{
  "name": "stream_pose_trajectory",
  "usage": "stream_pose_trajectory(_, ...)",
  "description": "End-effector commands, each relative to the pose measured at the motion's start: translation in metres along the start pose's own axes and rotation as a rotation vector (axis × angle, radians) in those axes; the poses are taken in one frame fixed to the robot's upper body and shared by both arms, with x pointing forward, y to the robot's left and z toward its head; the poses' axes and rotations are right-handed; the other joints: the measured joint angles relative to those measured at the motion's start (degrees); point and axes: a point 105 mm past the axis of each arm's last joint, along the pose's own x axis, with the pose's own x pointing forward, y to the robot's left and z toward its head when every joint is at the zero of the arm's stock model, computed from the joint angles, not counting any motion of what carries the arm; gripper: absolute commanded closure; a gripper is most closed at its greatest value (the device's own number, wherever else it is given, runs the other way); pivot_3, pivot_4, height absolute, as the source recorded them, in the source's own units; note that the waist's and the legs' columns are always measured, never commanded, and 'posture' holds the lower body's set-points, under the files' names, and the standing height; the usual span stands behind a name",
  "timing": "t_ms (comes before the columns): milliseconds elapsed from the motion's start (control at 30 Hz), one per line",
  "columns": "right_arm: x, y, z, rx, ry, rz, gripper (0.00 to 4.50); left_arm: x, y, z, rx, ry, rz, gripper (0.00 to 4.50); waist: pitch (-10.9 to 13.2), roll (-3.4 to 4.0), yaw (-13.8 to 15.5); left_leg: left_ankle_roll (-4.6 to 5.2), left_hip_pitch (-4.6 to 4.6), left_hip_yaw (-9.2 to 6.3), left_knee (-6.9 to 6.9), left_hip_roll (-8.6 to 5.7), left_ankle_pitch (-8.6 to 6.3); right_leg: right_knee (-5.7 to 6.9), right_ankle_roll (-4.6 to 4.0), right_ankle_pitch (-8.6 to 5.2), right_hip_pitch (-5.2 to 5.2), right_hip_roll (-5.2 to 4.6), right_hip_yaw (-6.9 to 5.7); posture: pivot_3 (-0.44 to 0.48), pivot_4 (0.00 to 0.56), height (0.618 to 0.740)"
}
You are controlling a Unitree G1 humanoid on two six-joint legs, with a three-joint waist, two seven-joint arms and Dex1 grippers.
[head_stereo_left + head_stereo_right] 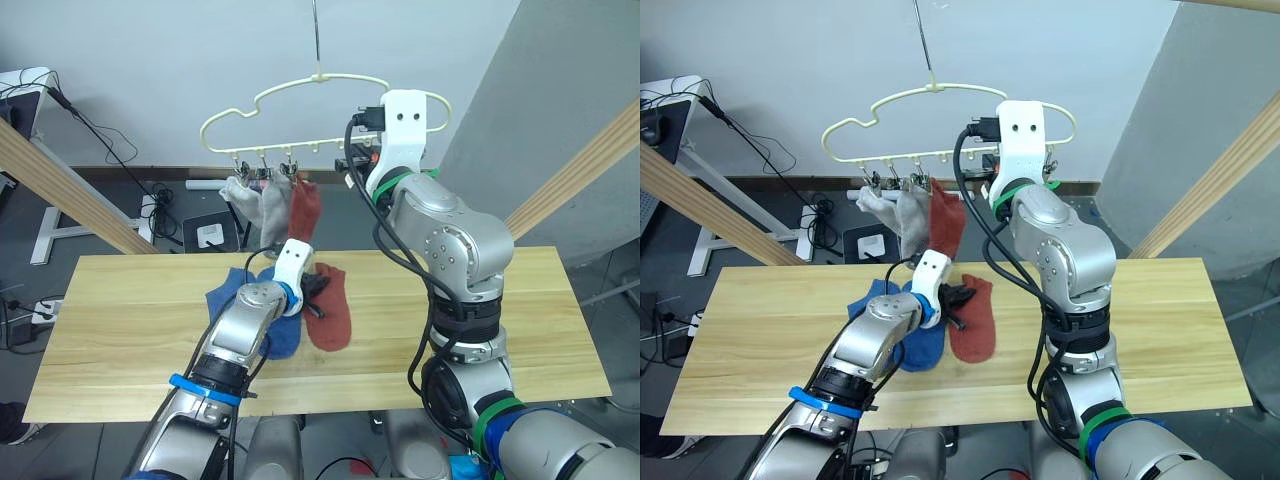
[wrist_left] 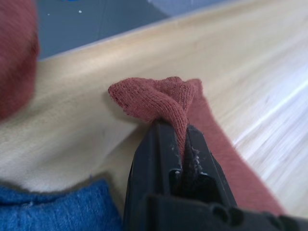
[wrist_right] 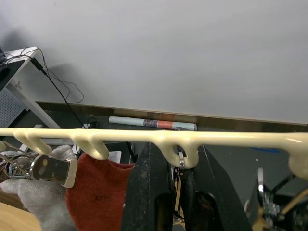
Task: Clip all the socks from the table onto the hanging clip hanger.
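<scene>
A pale yellow clip hanger [image 1: 330, 110] hangs in the upper centre of the head view, above a light wooden table [image 1: 120, 340] that fills the lower half. Two grey socks [image 1: 255, 200] and one rust-red sock [image 1: 306, 207] dangle from clips on its left side. On the table at centre lie blue socks [image 1: 228, 295] and a second rust-red sock [image 1: 330, 315]. The left gripper [image 2: 182, 144], at the frame's centre, pinches a raised fold of that red sock between closed fingers. The right gripper [image 3: 180, 185] is raised to the hanger's lower bar, its fingers either side of a small metal clip [image 3: 179, 180], seemingly gripping it.
</scene>
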Motion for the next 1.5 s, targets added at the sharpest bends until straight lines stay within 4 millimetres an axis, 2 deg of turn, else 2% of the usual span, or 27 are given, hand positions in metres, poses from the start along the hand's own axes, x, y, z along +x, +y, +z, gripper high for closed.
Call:
stream_pose_trajectory(33,-0.007,0.011,0.021,0.016,-0.075,0.038,4.50,-0.008,-0.007,0.046,-0.042,-0.166,-0.050,4.49,0.00,0.00,0.02,0.00,0.00,0.00,0.00,0.01,0.00,0.00,0.00,0.00,0.00,0.00,-0.01,-0.147,0.351,0.740)
stream_pose_trajectory(200,-0.007,0.011,0.019,0.029,-0.061,0.036,4.50,-0.010,-0.006,0.070,-0.026,-0.235,-0.044,4.49,0.00,0.00,0.00,0.00,0.00,0.01,0.00,-0.06,0.00,-0.02,0.01,0.00,0.03,0.00,-0.01,-0.147,0.351,0.740)
stream_pose_trajectory(367,-0.007,0.012,0.019,0.032,-0.055,0.039,4.50,-0.014,-0.012,0.103,-0.013,-0.342,-0.067,4.49,0.00,0.00,0.01,0.00,0.00,0.00,-0.01,-0.05,0.00,-0.03,0.01,0.00,0.02,0.00,-0.02,-0.146,0.348,0.740)
stream_pose_trajectory(600,-0.007,0.011,0.019,0.033,-0.054,0.037,4.50,-0.018,-0.019,0.126,-0.014,-0.413,-0.095,4.49,0.00,0.00,-0.03,0.00,0.00,0.02,-0.02,-0.05,0.00,-0.05,0.01,0.00,0.02,0.01,-0.01,-0.148,0.350,0.740)
stream_pose_trajectory(1267,-0.007,0.012,0.019,0.042,-0.055,0.037,4.50,-0.024,-0.025,0.164,-0.002,-0.510,-0.114,4.49,0.01,-0.01,-0.01,0.00,-0.01,0.02,-0.05,-0.06,0.00,-0.09,0.01,0.00,0.01,0.01,-0.01,-0.147,0.349,0.740)
stream_pose_trajectory(1500,-0.007,0.013,0.020,0.043,-0.058,0.036,4.50,-0.024,-0.028,0.160,-0.001,-0.498,-0.128,4.49,0.01,-0.01,-0.01,0.00,-0.01,0.03,-0.09,-0.06,0.00,-0.10,0.01,0.00,0.01,0.01,-0.01,-0.145,0.345,0.740)
